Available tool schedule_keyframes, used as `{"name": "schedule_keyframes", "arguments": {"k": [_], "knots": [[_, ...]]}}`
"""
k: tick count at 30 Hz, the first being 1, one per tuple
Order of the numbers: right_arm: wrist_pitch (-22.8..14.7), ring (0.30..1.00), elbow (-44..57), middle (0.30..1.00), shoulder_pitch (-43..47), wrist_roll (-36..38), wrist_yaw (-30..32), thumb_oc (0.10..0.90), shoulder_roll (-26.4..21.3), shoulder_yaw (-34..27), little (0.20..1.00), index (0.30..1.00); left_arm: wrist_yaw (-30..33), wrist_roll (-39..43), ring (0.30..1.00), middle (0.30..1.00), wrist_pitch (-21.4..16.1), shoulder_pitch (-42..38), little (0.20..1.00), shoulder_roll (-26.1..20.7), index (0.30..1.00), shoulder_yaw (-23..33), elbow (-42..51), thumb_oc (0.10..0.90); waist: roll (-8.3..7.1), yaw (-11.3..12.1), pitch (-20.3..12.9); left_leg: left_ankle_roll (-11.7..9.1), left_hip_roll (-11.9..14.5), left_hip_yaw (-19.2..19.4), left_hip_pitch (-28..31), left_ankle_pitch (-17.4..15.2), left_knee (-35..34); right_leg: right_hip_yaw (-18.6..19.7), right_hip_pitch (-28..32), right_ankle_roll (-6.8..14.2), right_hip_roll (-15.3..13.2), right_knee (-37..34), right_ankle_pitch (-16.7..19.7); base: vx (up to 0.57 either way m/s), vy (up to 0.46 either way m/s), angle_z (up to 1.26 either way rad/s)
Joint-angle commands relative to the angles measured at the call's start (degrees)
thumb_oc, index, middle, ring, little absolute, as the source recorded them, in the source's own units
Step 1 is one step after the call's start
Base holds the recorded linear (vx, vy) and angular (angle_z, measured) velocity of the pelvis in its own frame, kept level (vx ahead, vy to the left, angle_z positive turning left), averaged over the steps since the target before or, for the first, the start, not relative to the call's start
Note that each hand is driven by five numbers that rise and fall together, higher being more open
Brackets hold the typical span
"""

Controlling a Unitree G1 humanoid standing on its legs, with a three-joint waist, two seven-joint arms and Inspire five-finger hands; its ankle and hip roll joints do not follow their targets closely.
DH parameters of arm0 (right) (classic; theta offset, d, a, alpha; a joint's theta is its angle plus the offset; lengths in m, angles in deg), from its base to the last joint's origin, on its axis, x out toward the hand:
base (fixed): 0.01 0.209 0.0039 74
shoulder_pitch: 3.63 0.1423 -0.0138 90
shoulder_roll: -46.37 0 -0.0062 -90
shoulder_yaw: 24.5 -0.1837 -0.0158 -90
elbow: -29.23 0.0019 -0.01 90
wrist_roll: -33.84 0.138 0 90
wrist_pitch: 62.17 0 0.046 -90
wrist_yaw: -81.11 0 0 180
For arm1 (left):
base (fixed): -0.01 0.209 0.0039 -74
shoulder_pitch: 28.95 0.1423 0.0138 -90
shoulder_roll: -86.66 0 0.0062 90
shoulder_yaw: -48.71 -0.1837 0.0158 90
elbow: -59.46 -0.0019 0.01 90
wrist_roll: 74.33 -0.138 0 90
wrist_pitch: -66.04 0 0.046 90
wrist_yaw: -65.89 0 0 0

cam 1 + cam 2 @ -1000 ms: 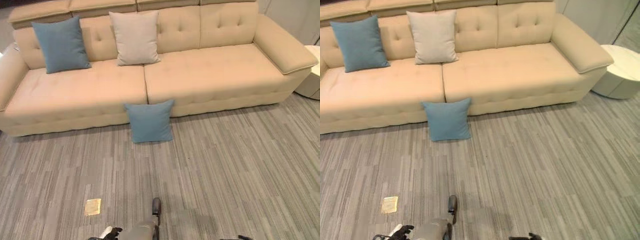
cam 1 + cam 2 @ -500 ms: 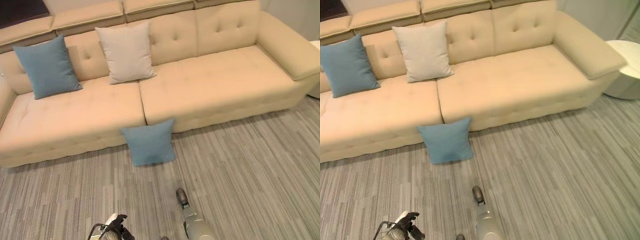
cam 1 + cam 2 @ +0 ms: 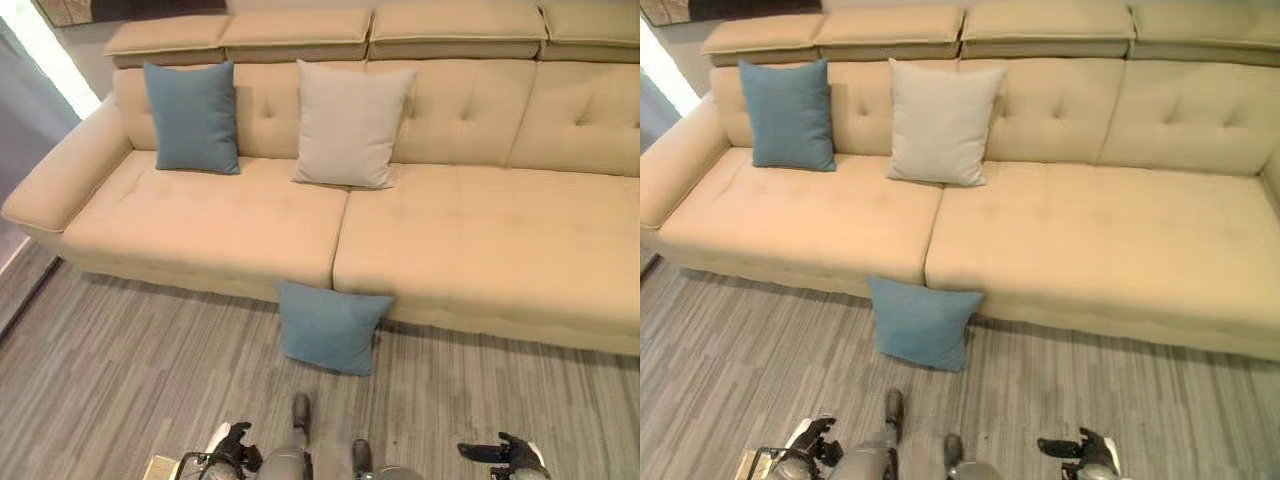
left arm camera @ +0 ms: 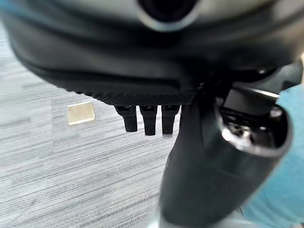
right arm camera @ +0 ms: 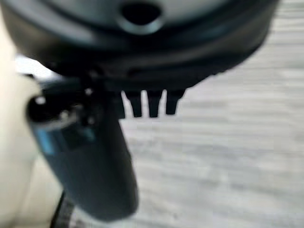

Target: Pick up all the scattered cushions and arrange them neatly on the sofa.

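Observation:
A blue cushion [image 3: 328, 326] stands on the grey floor, leaning against the front of the beige sofa [image 3: 200, 215]. Two more cushions lean upright on the sofa's backrest: a blue cushion [image 3: 192, 117] at the left and a pale grey cushion [image 3: 350, 124] beside it. Low at the near edge, short of the floor cushion, my left hand [image 3: 232, 447] hangs open and holds nothing. My right hand [image 3: 500, 452] hangs further right, also open with nothing in it. Past the straight fingers [image 4: 148, 121] in the left wrist view, an edge of the blue floor cushion [image 4: 285, 190] shows.
The sofa's right seat [image 3: 480, 240] is bare. Its left armrest [image 3: 60, 185] ends near a bright opening. A small yellow paper [image 4: 80, 113] lies on the striped grey carpet [image 3: 120, 370] by my left hand.
The whole picture has shifted: the sofa's left end has come into view and the floor cushion sits nearer. Both hands now show at the bottom edge. The cushions have not moved.

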Motion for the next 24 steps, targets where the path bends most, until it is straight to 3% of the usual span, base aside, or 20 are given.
{"name": "schedule_keyframes", "arguments": {"k": [1, 5, 10, 11, 12, 13, 18, 19, 22, 24], "knots": [[-1.23, 0.900, 2.22, 0.900, -4.76, 0.99, 1.00, 0.800, -0.26, -2.34, 0.900, 0.900, -0.02, -2.08, 0.900, 0.900, -0.09, 2.00, 0.900, -0.50, 0.900, 0.70, -3.21, 0.800, -0.88, 1.47, -3.55, 4.57, -2.95, -0.24, 2.34, 1.08, 4.52, 9.27, 3.58, 7.36, -2.52, 1.81, -6.17, 0.59, 0.212, -0.60], [-1.30, 0.900, 3.12, 0.900, -5.41, 1.84, -0.52, 0.800, 1.46, -2.39, 0.900, 0.900, -0.19, -1.54, 0.900, 0.900, -0.04, 1.93, 0.900, -2.85, 0.900, 2.95, -3.16, 0.800, -2.53, 2.07, -4.38, 5.70, -3.42, -0.05, 2.62, -0.02, 7.34, 9.41, 1.32, 8.60, -2.34, 11.00, -7.13, 0.26, 0.091, -0.67], [-1.29, 0.900, 3.12, 0.900, -5.41, 1.84, -0.52, 0.800, 1.49, -2.38, 0.900, 0.900, -0.20, -1.54, 0.900, 0.900, -0.03, 1.93, 0.900, -2.89, 0.900, 2.96, -3.15, 0.800, -2.58, 2.07, -4.46, 5.70, -3.44, -0.03, 2.46, -0.08, 7.46, 9.40, 1.09, 8.60, -2.35, 11.29, -7.29, 0.02, 0.025, -0.03], [-1.81, 0.900, 6.39, 0.900, -2.00, 4.14, -1.19, 0.800, 3.05, -1.67, 0.900, 0.900, 2.57, 4.32, 0.900, 0.900, -0.83, -3.23, 0.900, -5.75, 0.900, 6.60, -1.52, 0.800, -1.86, 0.05, -0.59, 6.46, -3.34, -1.52, 3.57, -3.77, 7.91, 3.78, -15.37, 10.49, -5.62, 17.69, -5.11, 0.02, 0.103, 0.17], [-2.09, 0.900, 7.51, 0.900, -0.77, 3.91, -0.78, 0.800, 2.69, -0.45, 0.900, 0.900, 2.94, 4.88, 0.900, 0.900, -0.98, -4.99, 0.900, -6.14, 0.900, 6.26, -1.16, 0.800, -2.02, -0.58, 1.32, 6.47, -4.00, -1.75, 3.14, -4.63, 7.95, 3.76, -20.12, 10.23, -6.36, 13.06, -2.38, 0.05, 0.086, 0.08], [-2.13, 0.900, 8.10, 0.900, -1.09, 3.94, -1.08, 0.800, 2.94, -0.37, 0.900, 0.900, 3.01, 4.47, 0.900, 0.900, -1.19, -5.80, 0.900, -6.50, 0.900, 5.85, -1.01, 0.800, -2.73, -0.60, 1.76, 6.51, -5.21, -2.33, 2.12, -5.21, 9.39, 4.52, -18.70, 10.49, -7.29, 10.29, -1.83, 0.03, -0.013, 0.14], [-2.13, 0.900, 8.11, 0.900, -1.09, 3.93, -1.08, 0.800, 2.96, -0.38, 0.900, 0.900, 3.01, 4.47, 0.900, 0.900, -1.19, -5.81, 0.900, -6.52, 0.900, 5.84, -1.01, 0.800, -2.73, -0.65, 1.80, 6.53, -5.24, -2.39, 2.09, -5.28, 9.53, 4.46, -18.57, 10.51, -7.31, 10.13, -1.77, -0.04, -0.019, 0.15], [-3.53, 0.900, 12.22, 0.900, 2.00, 2.31, 0.81, 0.800, 2.50, 2.71, 0.900, 0.900, 5.46, 5.97, 0.900, 0.900, -2.20, -10.70, 0.900, -7.11, 0.900, 5.56, 0.61, 0.800, -2.05, -0.17, 4.34, 5.90, -6.74, -2.19, -6.32, -4.84, 12.38, 3.73, -25.06, 9.70, -7.74, 9.93, 1.53, -0.20, -0.128, -0.02], [-3.65, 0.900, 13.19, 0.900, 1.62, 2.03, 1.17, 0.800, 2.35, 3.16, 0.900, 0.900, 5.58, 5.55, 0.900, 0.900, -2.03, -10.74, 0.900, -6.98, 0.900, 4.81, 1.65, 0.800, -1.42, -0.32, 4.51, 5.75, -7.19, -3.69, -6.87, -4.28, 12.42, 5.11, -25.77, 9.02, -6.30, 10.17, 0.68, -0.06, -0.092, 0.22], [-4.29, 0.900, 14.30, 0.900, 1.27, 2.06, 1.46, 0.800, 2.24, 3.43, 0.900, 0.900, 6.01, 5.40, 0.900, 0.900, -2.00, -10.46, 0.900, -6.84, 0.900, 4.46, 2.11, 0.800, -0.80, -0.62, 4.59, 5.37, -7.23, -5.29, -7.03, -3.83, 12.02, 6.30, -27.46, 8.74, -3.67, 12.23, -0.45, -0.01, -0.122, 0.24]]}}
